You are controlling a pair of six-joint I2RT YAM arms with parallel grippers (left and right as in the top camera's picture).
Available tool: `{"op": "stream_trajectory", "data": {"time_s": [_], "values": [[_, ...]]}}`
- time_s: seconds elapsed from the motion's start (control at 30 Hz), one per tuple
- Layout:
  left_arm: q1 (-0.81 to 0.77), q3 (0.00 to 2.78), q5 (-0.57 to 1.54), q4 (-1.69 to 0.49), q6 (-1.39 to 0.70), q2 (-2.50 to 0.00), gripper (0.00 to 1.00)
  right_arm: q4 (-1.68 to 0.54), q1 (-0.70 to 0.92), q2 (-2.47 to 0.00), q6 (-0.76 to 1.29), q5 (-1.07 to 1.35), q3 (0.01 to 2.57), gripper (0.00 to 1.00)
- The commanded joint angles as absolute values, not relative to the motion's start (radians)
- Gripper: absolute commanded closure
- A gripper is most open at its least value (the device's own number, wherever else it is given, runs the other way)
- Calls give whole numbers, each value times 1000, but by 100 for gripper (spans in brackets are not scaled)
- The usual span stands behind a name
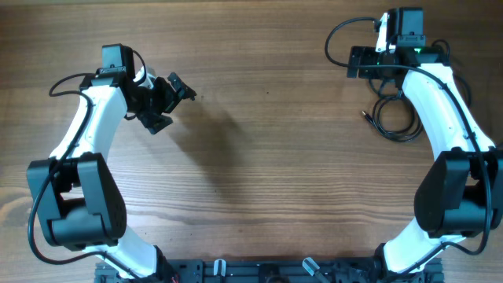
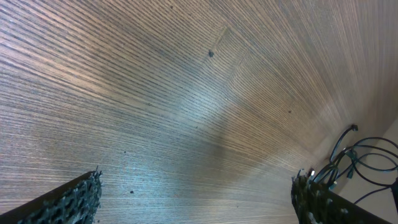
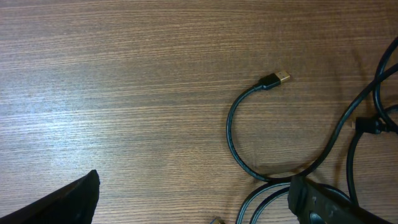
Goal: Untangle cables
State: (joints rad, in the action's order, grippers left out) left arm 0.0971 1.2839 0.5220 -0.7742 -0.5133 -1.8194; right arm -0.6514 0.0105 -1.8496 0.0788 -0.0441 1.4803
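Observation:
The cables (image 1: 395, 119) lie as thin black loops on the wooden table at the right, partly under my right arm. In the right wrist view one cable (image 3: 231, 130) curves up to a gold-tipped plug (image 3: 281, 78), and more loops run off at the right and bottom edges. My right gripper (image 1: 354, 61) is open beside the loops with nothing between its fingers (image 3: 65, 200). My left gripper (image 1: 171, 106) is open over bare wood at the left, far from the cables. Its wrist view shows the cables (image 2: 351, 158) small at the far right.
The wooden table (image 1: 259, 149) stretches between the two arms. A thicker black wire (image 1: 338, 35) loops from the right wrist at the back. The arm bases and a black rail (image 1: 259, 271) sit along the front edge.

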Motion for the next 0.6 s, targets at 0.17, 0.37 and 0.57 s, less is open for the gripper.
{"op": "stream_trajectory", "data": {"time_s": [0.17,0.37,0.57], "values": [[96,1295,523,-775,-501,-1790,0,-647,40,-1699,85,-28,1478,0],[96,1295,523,-775,-501,-1790,0,-647,49,-1496,86,-28,1478,0],[96,1295,523,-775,-501,-1790,0,-648,49,-1255,79,-262,1478,0]]}}
